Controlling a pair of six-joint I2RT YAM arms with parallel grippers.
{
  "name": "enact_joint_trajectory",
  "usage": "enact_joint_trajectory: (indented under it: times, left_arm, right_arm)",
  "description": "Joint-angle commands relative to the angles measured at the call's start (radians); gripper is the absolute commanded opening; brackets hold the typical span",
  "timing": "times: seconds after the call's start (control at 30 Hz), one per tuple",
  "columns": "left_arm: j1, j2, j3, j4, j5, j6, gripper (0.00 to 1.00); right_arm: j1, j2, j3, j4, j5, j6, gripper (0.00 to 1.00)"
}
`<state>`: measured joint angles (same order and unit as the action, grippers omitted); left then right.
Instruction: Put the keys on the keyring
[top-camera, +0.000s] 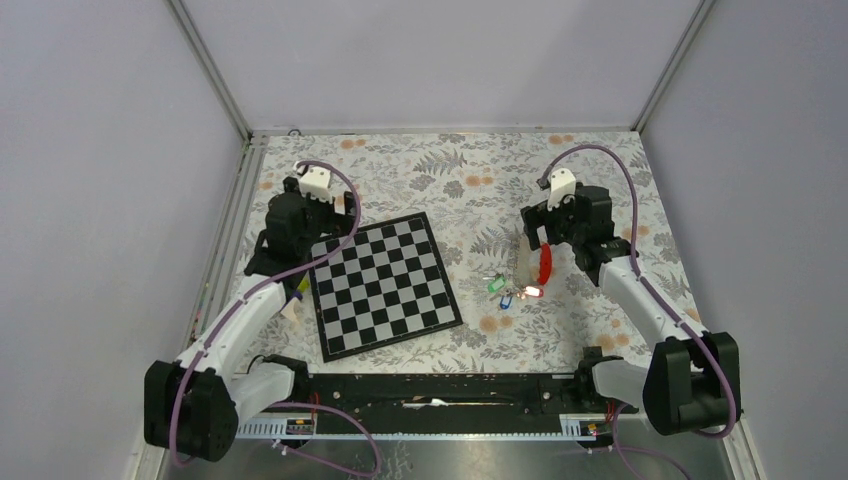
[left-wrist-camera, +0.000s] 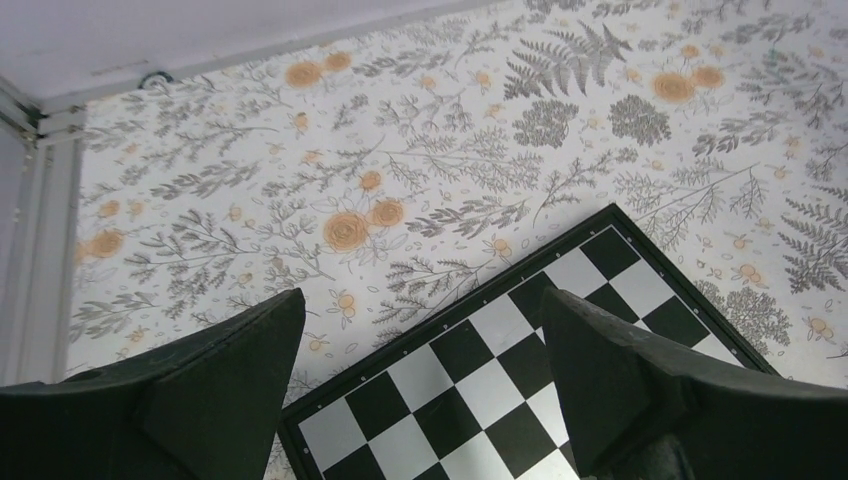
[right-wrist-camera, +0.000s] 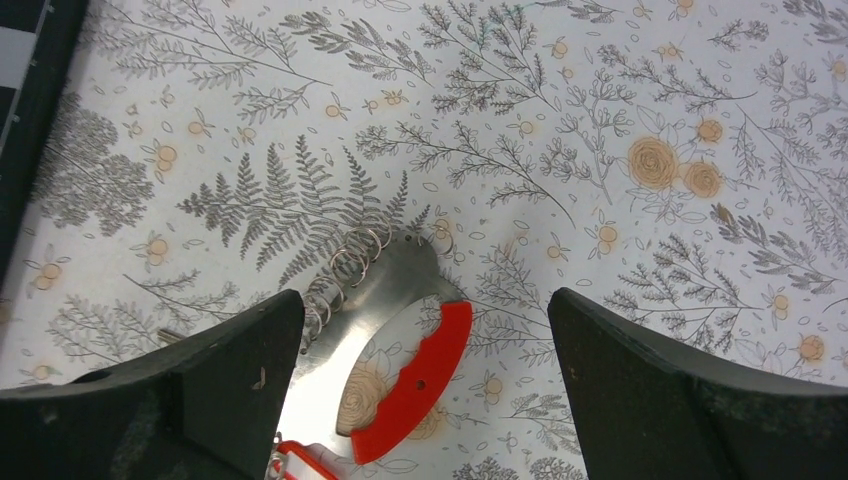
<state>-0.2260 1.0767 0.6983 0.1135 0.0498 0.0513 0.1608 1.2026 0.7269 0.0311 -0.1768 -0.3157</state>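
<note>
The keyring (top-camera: 545, 265) is a red curved piece on a shiny grey plate, lying right of the table's middle. In the right wrist view the keyring (right-wrist-camera: 415, 375) lies flat, with a coil of small metal rings (right-wrist-camera: 350, 262) at its far end. My right gripper (right-wrist-camera: 425, 300) hangs open directly above it and holds nothing; from above, this right gripper (top-camera: 552, 245) sits over the loop. Three keys lie just in front of the loop: green (top-camera: 495, 285), blue (top-camera: 506, 298) and a red-and-white tag (top-camera: 531, 291), whose corner (right-wrist-camera: 300, 462) shows. My left gripper (left-wrist-camera: 420, 295) is open and empty over the chessboard's far-left corner.
A black-and-white chessboard (top-camera: 385, 285) lies tilted at the table's centre-left; its corner (left-wrist-camera: 520, 350) shows under the left fingers. A small yellow-purple-white object (top-camera: 297, 290) lies by the board's left edge, beside the left arm. Walls enclose the flowered table (top-camera: 450, 170) on three sides.
</note>
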Motion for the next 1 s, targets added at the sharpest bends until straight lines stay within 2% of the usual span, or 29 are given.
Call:
enact_joint_trajectory:
  times: [0.0,0.2,0.3,0.43,0.57,0.77,0.97]
  left_arm:
    - [0.01,-0.088,0.006,0.024,-0.035,-0.004,0.99]
    - [0.01,-0.13,0.131,-0.199,0.009,0.028,0.99]
    - [0.01,-0.15,0.175,-0.257,0.014,0.044,0.99]
    - [0.01,-0.197,0.184,-0.272,0.0,0.042,0.99]
    - [0.01,-0.246,0.149,-0.242,-0.021,0.003,0.99]
    - [0.031,-0.312,0.108,-0.22,0.028,-0.027,0.99]
    - [0.043,-0.296,0.128,-0.254,0.064,-0.048,0.99]
  right_arm:
    - [0.0,-0.05,0.092,-0.095,0.004,0.099,1.0]
    - [-0.001,-0.143,0.089,-0.121,0.011,0.153,1.0]
    - [-0.001,-0.229,0.055,-0.106,0.021,0.173,1.0]
    - [-0.001,-0.36,0.007,-0.053,0.053,0.182,0.99]
    - [-0.003,-0.399,0.012,-0.043,0.105,0.204,0.99]
    - [-0.004,-0.457,0.006,-0.062,0.045,0.196,0.99]
    - [-0.01,-0.46,-0.004,-0.066,0.018,0.199,0.99]
